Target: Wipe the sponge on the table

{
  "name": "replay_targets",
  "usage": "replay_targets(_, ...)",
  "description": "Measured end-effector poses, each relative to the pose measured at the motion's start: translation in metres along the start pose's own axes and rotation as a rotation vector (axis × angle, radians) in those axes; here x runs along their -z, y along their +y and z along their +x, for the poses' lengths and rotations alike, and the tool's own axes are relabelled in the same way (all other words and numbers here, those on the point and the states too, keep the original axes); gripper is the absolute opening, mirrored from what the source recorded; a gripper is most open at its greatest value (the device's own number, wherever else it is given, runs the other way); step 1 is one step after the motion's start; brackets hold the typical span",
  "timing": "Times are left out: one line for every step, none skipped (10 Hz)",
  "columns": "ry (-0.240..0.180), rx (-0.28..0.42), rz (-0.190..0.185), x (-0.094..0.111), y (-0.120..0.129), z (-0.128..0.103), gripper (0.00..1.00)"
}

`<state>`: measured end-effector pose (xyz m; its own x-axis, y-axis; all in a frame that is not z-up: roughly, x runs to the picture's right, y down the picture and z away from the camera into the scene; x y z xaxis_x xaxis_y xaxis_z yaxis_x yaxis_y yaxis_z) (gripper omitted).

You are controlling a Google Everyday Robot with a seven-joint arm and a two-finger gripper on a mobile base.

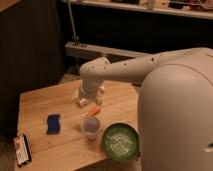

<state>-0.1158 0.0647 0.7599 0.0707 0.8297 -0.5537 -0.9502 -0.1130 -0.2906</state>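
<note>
blue sponge [53,123] flat on table [45,102] — probably soft, light, squashy | pinch across its narrow width | gripper [86,99] low over mid-table, apart from sponge — grip state: cannot tell

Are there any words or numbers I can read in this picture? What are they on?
None can be read.
On the black-and-red device at the table's front left corner: a red patch, too blurred to read.
On the sponge, cup and green bowl: no writing shows.
On the tool, over the table's middle: no marks show.
</note>
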Motion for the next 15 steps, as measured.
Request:
replay_targets(0.0, 0.0, 0.0, -0.0002, 0.0004, 0.0001, 0.8)
replay_targets(0.0, -0.001, 0.0, -0.0001, 0.0, 0.0001, 0.8)
replay_targets(0.0, -0.001, 0.0, 0.0, -0.0003, 0.0, 0.8)
replay_targets(0.0, -0.001, 0.0, -0.0001, -0.0003, 0.0002, 0.8)
replay_targets(0.0, -0.001, 0.001, -0.0001, -0.0005, 0.0003, 0.8)
replay_targets(0.0, -0.001, 0.001, -0.0001, -0.0005, 0.0002, 0.8)
replay_targets(0.0, -0.002, 0.001, -0.0001, -0.0007, 0.0002, 0.8)
replay_targets(0.0, -0.002, 0.001, -0.0001, -0.0007, 0.0003, 0.8)
replay_targets(0.0, -0.001, 0.001, 0.0, -0.0006, 0.0003, 0.8)
replay_targets(0.0, -0.002, 0.001, -0.0001, -0.0007, 0.0002, 0.8)
replay_targets(0.001, -0.002, 0.001, -0.0001, -0.0007, 0.0003, 0.8)
replay_targets(0.0, -0.002, 0.001, -0.0001, -0.0007, 0.0002, 0.8)
replay_targets(0.0, -0.002, 0.001, 0.0, -0.0007, 0.0002, 0.8)
replay_targets(0.0, -0.002, 0.002, 0.0001, -0.0003, -0.0008, 0.8)
replay_targets(-0.004, 0.001, 0.01, 0.0011, -0.0001, -0.005, 0.8)
